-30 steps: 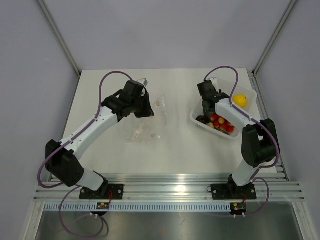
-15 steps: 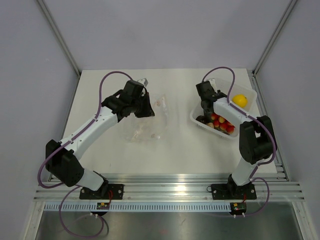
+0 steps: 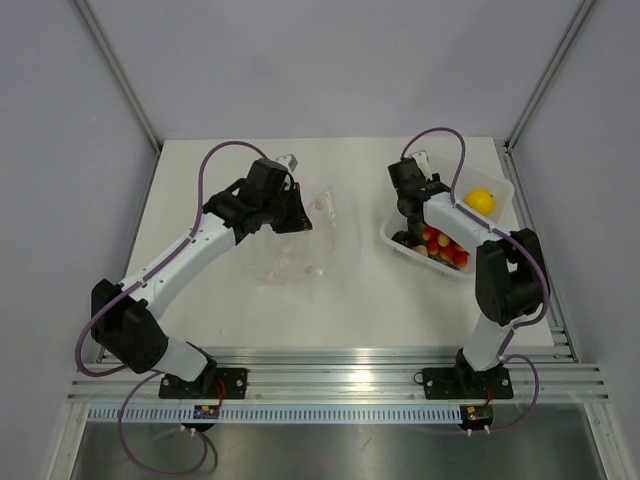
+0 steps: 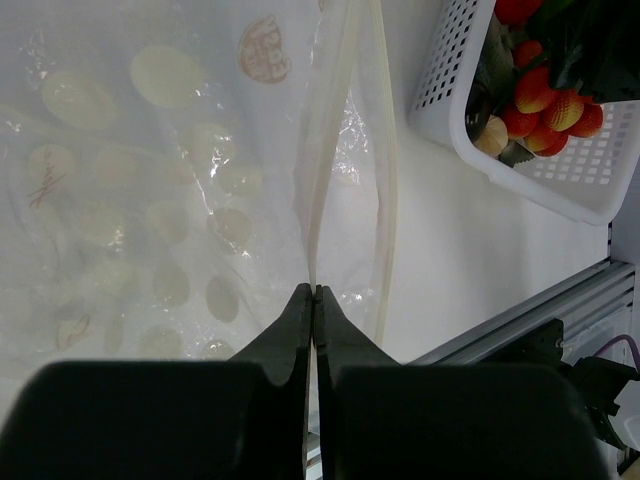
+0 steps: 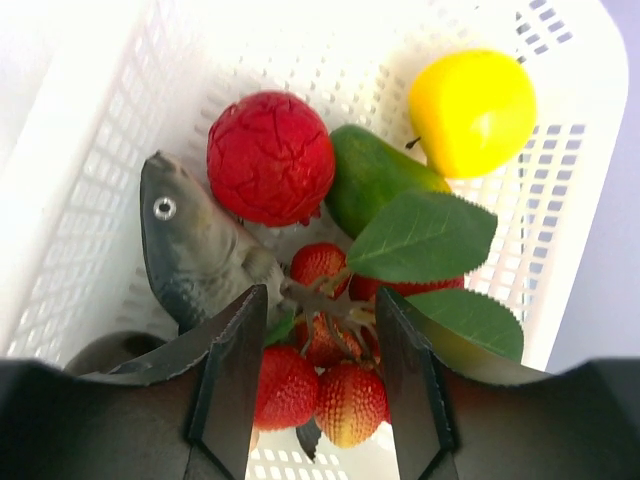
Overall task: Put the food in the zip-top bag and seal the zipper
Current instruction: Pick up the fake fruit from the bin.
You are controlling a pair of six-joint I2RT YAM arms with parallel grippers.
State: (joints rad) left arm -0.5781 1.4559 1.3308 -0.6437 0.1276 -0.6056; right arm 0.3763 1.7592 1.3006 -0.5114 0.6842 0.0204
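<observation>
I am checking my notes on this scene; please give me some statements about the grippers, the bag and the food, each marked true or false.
The left gripper is shut, pinching the zip-top bag at its zipper. True.
The right gripper holds the yellow fruit. False: it is open above the strawberries, holding nothing.
The food lies in a white basket. True.
The toy fish is inside the bag. False: it lies in the basket.

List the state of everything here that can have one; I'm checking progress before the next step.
zip-top bag: mouth open, no food seen inside.
zipper: unsealed, its two strips apart.
food: in the white basket.
left gripper: shut on the zipper's end.
right gripper: open, straddling the red berries, holding nothing.
</observation>
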